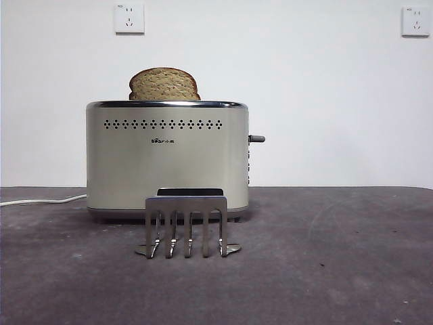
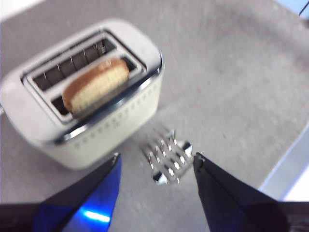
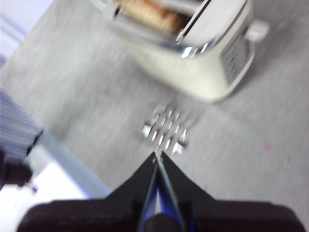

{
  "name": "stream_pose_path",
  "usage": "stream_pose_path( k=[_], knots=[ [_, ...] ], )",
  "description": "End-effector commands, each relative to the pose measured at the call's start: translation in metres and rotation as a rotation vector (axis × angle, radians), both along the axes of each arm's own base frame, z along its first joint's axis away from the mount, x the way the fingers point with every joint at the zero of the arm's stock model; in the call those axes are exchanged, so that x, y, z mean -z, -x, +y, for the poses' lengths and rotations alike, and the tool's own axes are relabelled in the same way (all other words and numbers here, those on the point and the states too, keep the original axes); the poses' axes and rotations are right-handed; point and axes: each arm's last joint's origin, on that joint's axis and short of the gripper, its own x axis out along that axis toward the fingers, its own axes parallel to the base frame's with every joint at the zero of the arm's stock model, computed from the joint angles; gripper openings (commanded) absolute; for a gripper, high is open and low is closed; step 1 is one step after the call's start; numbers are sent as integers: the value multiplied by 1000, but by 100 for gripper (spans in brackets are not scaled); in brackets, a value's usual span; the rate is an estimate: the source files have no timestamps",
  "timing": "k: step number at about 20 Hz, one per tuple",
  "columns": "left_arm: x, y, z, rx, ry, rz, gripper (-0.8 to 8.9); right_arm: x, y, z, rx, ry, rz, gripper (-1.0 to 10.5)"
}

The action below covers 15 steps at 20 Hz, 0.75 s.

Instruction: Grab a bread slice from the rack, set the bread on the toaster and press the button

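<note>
The slice of bread (image 1: 164, 84) stands in a slot of the cream toaster (image 1: 167, 159), its domed top sticking out above the chrome rim; it also shows as the bread (image 2: 95, 85) and, blurred, as the bread (image 3: 145, 12). The empty metal rack (image 1: 186, 223) stands in front of the toaster. The dark button (image 1: 257, 139) juts from the toaster's right end, raised. My left gripper (image 2: 157, 162) hangs open high above the rack (image 2: 168, 155). My right gripper (image 3: 157, 157) is shut and empty, high above the rack (image 3: 165, 129). Neither arm shows in the front view.
A white power cord (image 1: 40, 200) runs from the toaster off to the left. The grey table (image 1: 338, 271) ends at a pale edge (image 2: 289, 166) near the arms. Two wall sockets (image 1: 129, 18) sit on the white wall behind.
</note>
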Motion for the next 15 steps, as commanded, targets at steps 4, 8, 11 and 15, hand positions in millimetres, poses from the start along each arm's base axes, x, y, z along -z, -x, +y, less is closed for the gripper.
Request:
stream_pose_path(
  k=[4, 8, 11, 15],
  knots=[
    [2, 2, 1, -5, -4, 28, 247, -10, 26, -6, -32, 12, -63, -11],
    [2, 2, 1, -4, -3, 27, -23, -11, 29, -6, -31, 10, -73, 1],
    [2, 1, 1, -7, -5, 26, -8, -11, 29, -6, -29, 10, -71, 1],
    [2, 1, 1, -8, -4, 26, -3, -11, 29, -7, -22, 15, -72, 1]
  ],
)
